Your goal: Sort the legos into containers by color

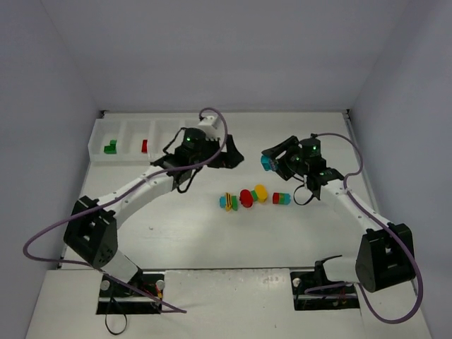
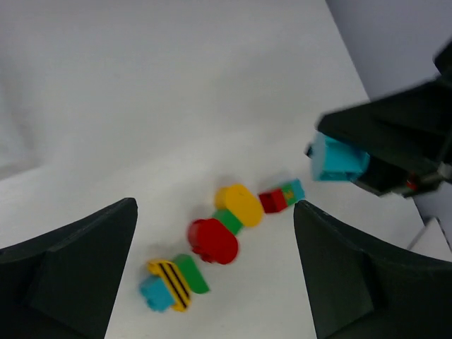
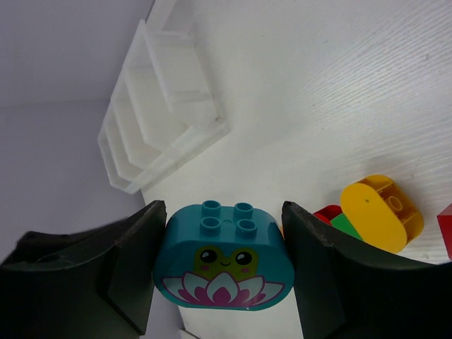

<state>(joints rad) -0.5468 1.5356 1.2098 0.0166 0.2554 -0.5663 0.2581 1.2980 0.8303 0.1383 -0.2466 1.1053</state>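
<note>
The right fingers (image 3: 131,268) pinch a cyan brick (image 3: 222,258) between them by its rounded ends; it is probably light, rigid and slippery. The left fingers (image 2: 70,275) stand wide, empty.

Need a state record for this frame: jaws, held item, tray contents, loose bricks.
left jaws: open, empty
right jaws: shut on cyan brick
tray: green brick in leftmost compartment, red brick in the next
tray far-right end: hidden by left arm
loose on table: striped stack, round red brick, yellow brick, red-green-cyan stack
</note>
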